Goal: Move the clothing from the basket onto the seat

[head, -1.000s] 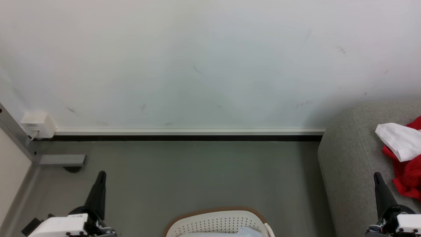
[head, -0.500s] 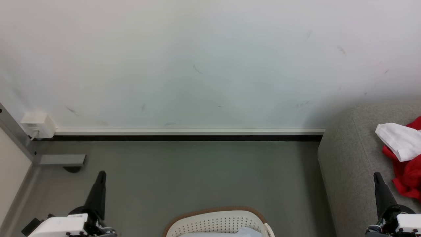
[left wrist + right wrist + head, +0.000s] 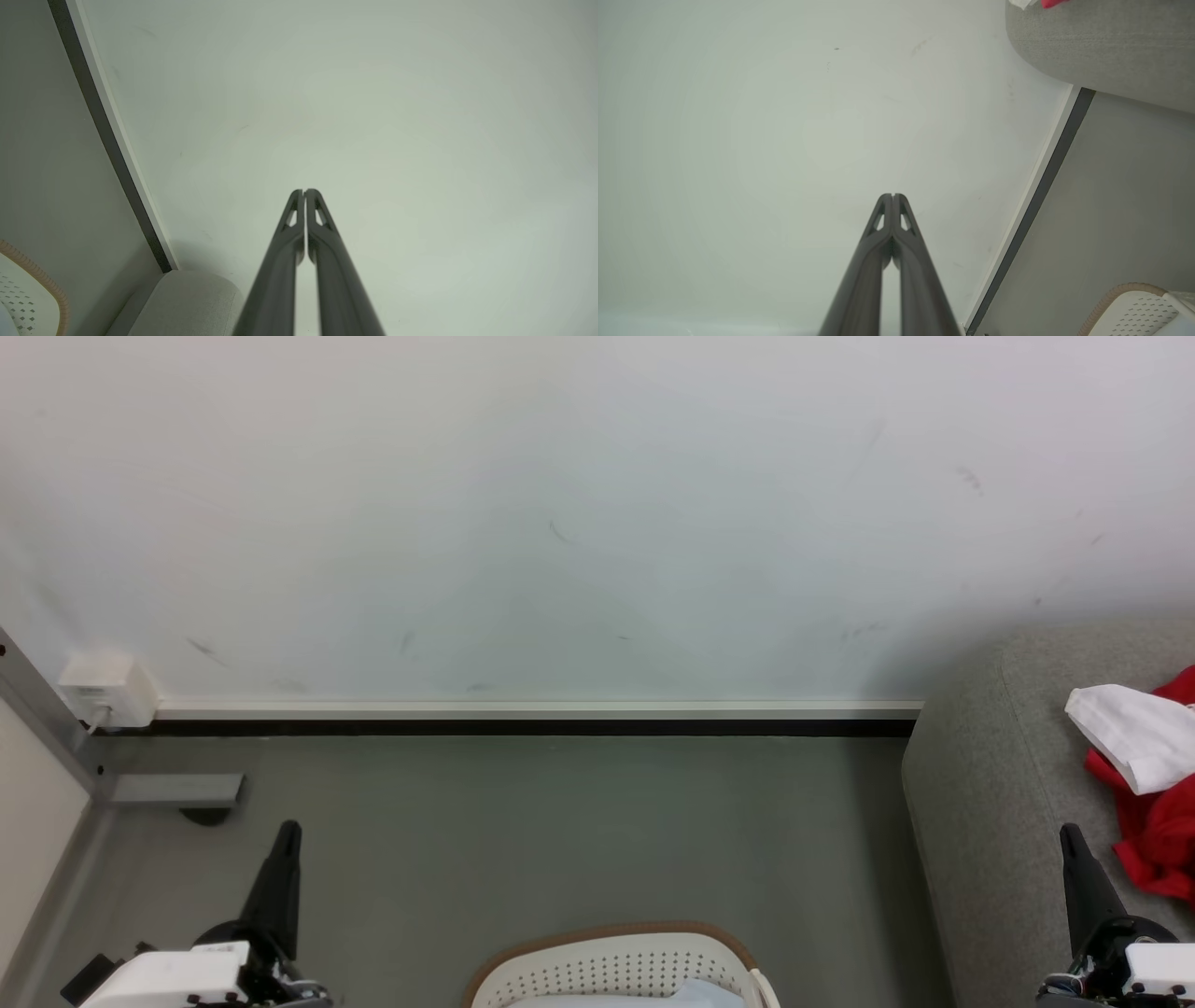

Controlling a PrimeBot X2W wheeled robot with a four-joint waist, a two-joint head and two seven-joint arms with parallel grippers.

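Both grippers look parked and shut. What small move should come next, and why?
Probably look further down into the basket: its inside is mostly cut off, so whether any garment remains can't be judged. Red clothing lies on the seat.

no legible text, labels or signs

Indoor room, home-like living corner: grey fabric sofa [image 3: 990, 784] with red clothing [image 3: 1158, 840] dumped on it, perforated laundry basket [image 3: 607, 973] on smooth grey floor [image 3: 560, 831], scuffed white wall [image 3: 560, 523], white skirting board [image 3: 532, 709], wall power box [image 3: 107, 691].
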